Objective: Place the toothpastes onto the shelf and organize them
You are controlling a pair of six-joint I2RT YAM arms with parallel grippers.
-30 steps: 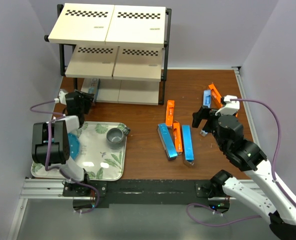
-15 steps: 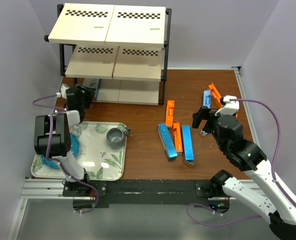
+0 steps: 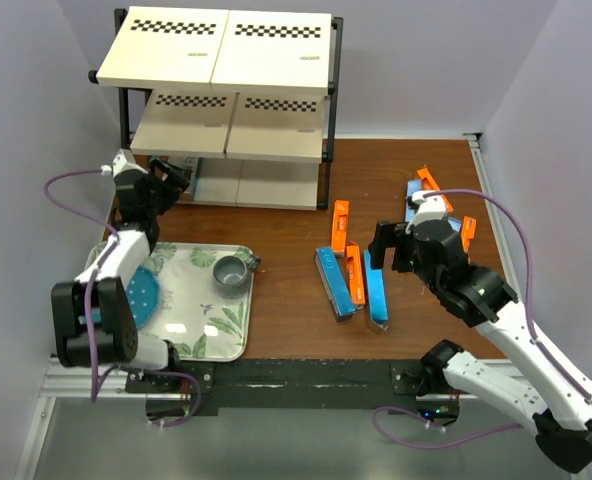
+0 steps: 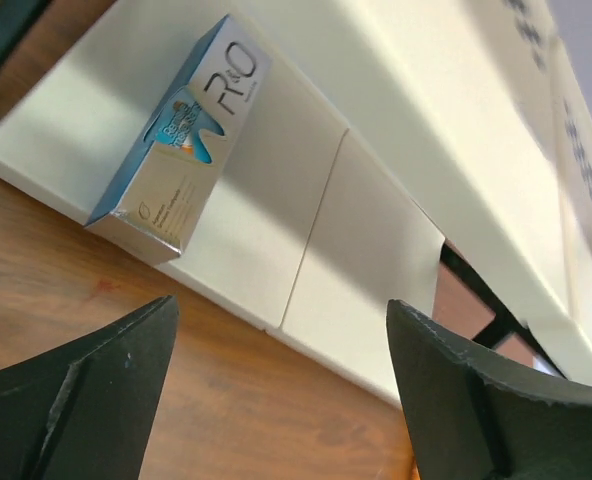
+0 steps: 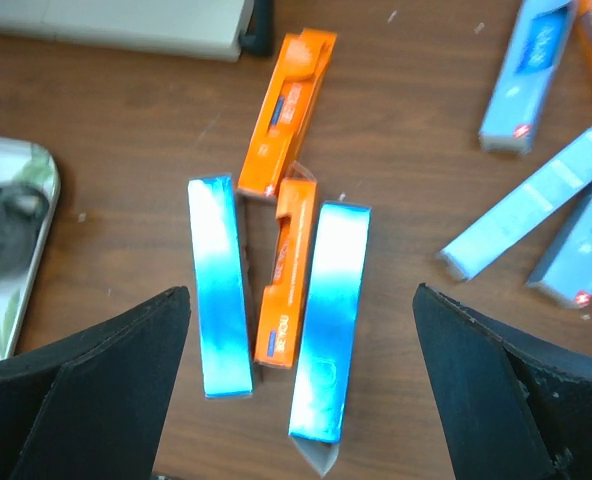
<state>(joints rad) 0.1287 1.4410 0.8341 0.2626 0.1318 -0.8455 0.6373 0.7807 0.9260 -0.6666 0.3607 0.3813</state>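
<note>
Left gripper (image 4: pixel 281 308) jaws wide open, holding nothing, at the shelf's (image 3: pixel 226 60) bottom tier, left of the top view. One light blue box (image 4: pixel 181 140) lies on that bottom board, clear of the fingers. Right gripper (image 3: pixel 388 247) fully open and empty over the table (image 3: pixel 276 225) centre, above two shiny blue boxes (image 5: pixel 219 285) and two orange boxes (image 5: pixel 286 110). More boxes (image 5: pixel 521 75) lie upper right.

Under your right gripper (image 5: pixel 298 290), two shiny metallic blue toothpastes (image 5: pixel 219 285) flank an orange box (image 5: pixel 283 270); light blue boxes (image 5: pixel 526 207) lie to its right. Ahead of your left gripper (image 4: pixel 281 303), a light blue box (image 4: pixel 181 150) sits on the cream shelf (image 4: pixel 366 250).
</note>
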